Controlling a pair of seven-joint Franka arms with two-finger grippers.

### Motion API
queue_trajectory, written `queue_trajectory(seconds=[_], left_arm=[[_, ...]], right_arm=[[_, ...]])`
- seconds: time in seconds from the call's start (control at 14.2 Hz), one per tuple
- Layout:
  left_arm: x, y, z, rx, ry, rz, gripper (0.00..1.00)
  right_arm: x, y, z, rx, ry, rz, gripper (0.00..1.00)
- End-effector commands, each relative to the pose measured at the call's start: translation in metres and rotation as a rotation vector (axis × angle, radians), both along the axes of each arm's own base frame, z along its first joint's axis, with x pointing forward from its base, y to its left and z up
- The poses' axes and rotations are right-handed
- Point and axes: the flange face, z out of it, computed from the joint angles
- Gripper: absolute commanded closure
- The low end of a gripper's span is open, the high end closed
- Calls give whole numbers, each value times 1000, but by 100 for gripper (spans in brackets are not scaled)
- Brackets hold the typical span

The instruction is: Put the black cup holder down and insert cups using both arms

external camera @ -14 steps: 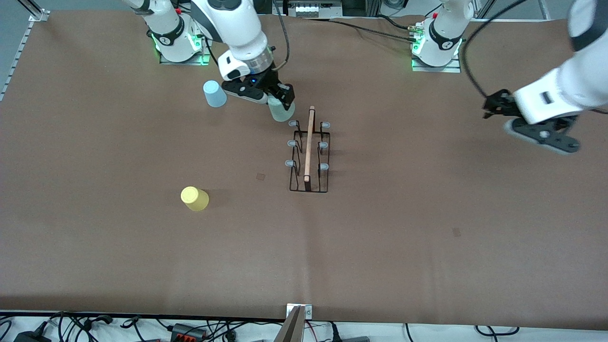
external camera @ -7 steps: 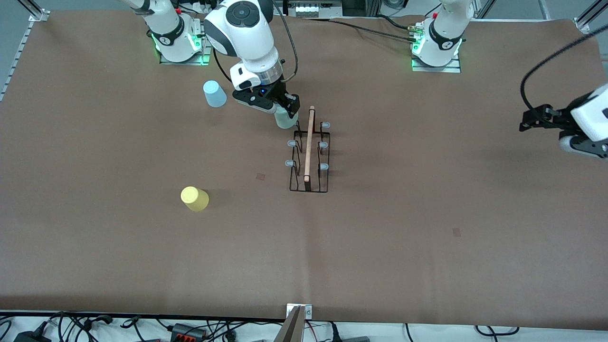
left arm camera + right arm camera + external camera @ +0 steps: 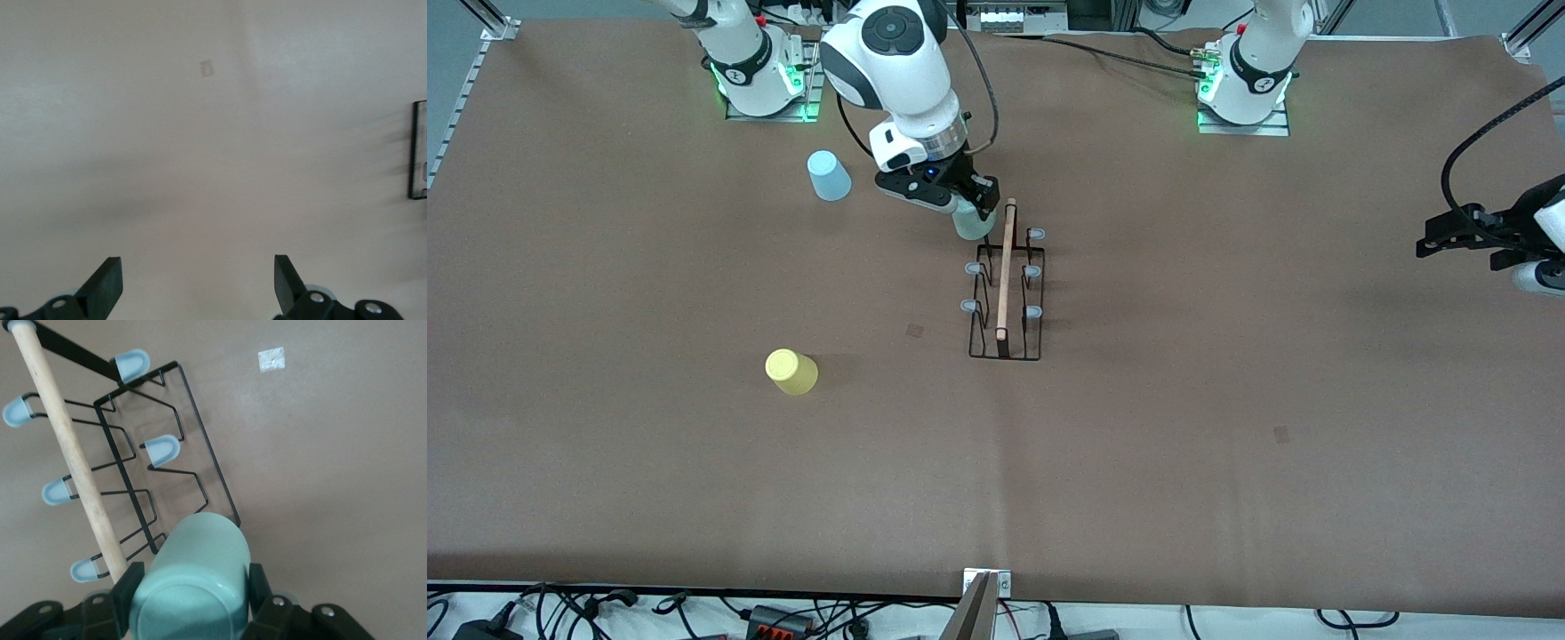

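The black cup holder stands mid-table, its wooden rod on top. My right gripper is shut on the mint green cup, held tilted over the peg at the holder's end farthest from the front camera, on the right arm's side. In the right wrist view the mint cup sits between the fingers, next to the rod and the pegs. The blue cup and the yellow cup stand on the table. My left gripper hangs open and empty at the left arm's end of the table.
The left wrist view has bare brown table under the open left gripper, with one edge of the holder in sight. Small tape marks lie on the table. Cables run between the arm bases.
My right gripper has carried the mint cup closer to the holder's end peg. The left arm has drawn back toward its own end of the table.
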Motion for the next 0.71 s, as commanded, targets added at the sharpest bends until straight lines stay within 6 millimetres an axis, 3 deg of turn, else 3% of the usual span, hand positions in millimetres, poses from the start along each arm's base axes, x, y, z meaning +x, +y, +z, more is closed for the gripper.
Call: queue_trajectory(seconds=[0.0, 0.07, 0.21, 0.28, 0.35, 0.49, 0.64], left_arm=[[-5, 9, 2, -44, -4, 37, 0], [-6, 7, 5, -43, -10, 34, 0], [-22, -4, 10, -35, -58, 26, 0], [-33, -12, 11, -30, -82, 16, 0], [-37, -11, 13, -26, -89, 17, 0], [-36, -7, 11, -28, -90, 24, 0], [-40, -7, 14, -27, -94, 26, 0]], right_arm=[[7, 6, -3, -1, 0, -21, 29], [8, 5, -3, -5, 0, -22, 0], [21, -6, 3, -10, -18, -20, 0], [35, -24, 7, -30, -14, -43, 0], [57, -56, 8, -74, -6, -43, 0], [83, -102, 18, -137, 0, 71, 0], [119, -166, 21, -179, 7, 181, 0]])
